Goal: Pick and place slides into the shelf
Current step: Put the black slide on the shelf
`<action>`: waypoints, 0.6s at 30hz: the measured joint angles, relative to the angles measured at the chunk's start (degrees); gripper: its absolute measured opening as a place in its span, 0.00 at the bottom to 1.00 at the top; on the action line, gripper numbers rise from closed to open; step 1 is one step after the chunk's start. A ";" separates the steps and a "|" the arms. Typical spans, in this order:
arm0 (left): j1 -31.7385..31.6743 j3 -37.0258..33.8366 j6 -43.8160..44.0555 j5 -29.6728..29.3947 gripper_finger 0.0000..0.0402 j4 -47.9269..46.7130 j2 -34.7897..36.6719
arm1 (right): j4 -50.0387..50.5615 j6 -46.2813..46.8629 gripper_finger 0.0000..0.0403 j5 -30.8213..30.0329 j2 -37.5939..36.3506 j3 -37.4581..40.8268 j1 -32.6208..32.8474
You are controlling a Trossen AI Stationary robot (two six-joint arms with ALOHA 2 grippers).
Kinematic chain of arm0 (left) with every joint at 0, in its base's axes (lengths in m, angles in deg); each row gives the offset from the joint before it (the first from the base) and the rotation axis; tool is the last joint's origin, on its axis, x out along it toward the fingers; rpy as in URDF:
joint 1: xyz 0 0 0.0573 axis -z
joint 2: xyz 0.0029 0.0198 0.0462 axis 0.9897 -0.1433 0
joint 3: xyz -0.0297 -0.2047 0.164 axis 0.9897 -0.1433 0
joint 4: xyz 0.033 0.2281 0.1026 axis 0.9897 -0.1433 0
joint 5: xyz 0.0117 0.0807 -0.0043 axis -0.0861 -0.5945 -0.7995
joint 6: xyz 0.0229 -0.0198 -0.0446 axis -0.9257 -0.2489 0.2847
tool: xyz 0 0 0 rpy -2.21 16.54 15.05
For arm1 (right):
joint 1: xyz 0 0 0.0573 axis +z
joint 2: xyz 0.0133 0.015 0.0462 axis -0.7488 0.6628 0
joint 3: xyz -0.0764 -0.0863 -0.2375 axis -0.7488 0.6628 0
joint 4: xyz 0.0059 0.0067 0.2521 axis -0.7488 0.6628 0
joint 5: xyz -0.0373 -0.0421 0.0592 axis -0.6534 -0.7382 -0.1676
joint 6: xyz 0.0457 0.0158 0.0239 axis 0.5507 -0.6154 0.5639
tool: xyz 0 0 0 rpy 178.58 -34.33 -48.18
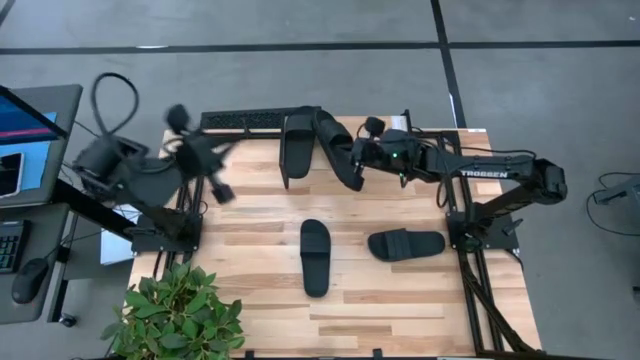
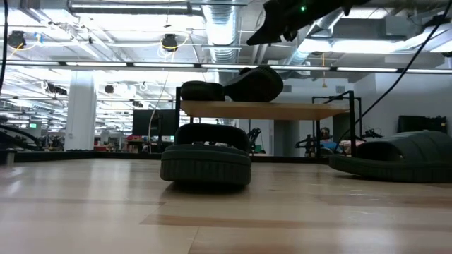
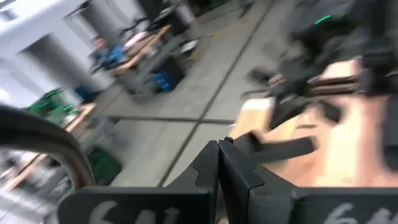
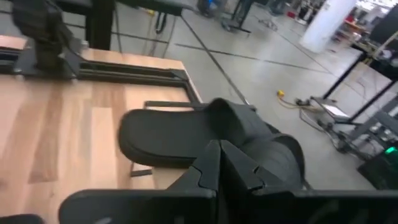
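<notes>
Two black slides lie on the light wood top of the shelf (image 2: 282,110) at the table's far edge. One lies straight (image 1: 297,145); the other (image 1: 338,150) lies slanted beside it. Two more slides rest sole-down on the table, one (image 1: 315,257) near the middle and one (image 1: 405,244) to its right. My right gripper (image 1: 358,152) is shut and hangs above the slanted slide (image 4: 186,137), clear of it in the low view (image 2: 260,37). My left gripper (image 1: 215,172) is shut and in the air over the table's far left part, holding nothing.
A potted plant (image 1: 178,315) stands at the table's near left corner. A monitor, keyboard and mouse sit on a side desk (image 1: 30,180) left of the table. Bare wood lies between the shelf and the two slides on the table.
</notes>
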 joint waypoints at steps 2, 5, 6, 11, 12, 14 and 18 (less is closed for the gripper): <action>-2.43 0.00 -5.90 4.87 0.00 7.86 -1.58 | -0.22 0.01 0.00 0.03 -0.29 -0.03 -0.74; -5.88 0.00 -10.80 11.88 0.00 14.69 -3.00 | 3.52 0.37 0.00 0.03 -0.34 -1.87 -1.71; -7.20 0.03 -11.31 13.68 0.00 15.94 -3.31 | 6.20 0.37 0.00 0.01 -0.34 -2.87 -2.05; -12.55 0.06 -9.85 18.72 0.00 15.22 -4.35 | 14.78 0.44 0.00 -6.18 0.20 -5.65 -2.57; -13.33 -0.27 -9.36 19.07 0.00 15.29 -4.74 | 15.93 0.44 0.00 -8.85 0.20 -5.91 -2.59; -15.01 -2.35 -9.24 20.45 0.00 17.76 -5.20 | 18.51 0.85 0.00 -12.85 0.14 -6.15 -3.03; -17.86 -7.91 -11.57 23.30 0.00 23.57 -5.31 | 26.28 3.97 0.00 -13.50 0.20 -6.10 -4.48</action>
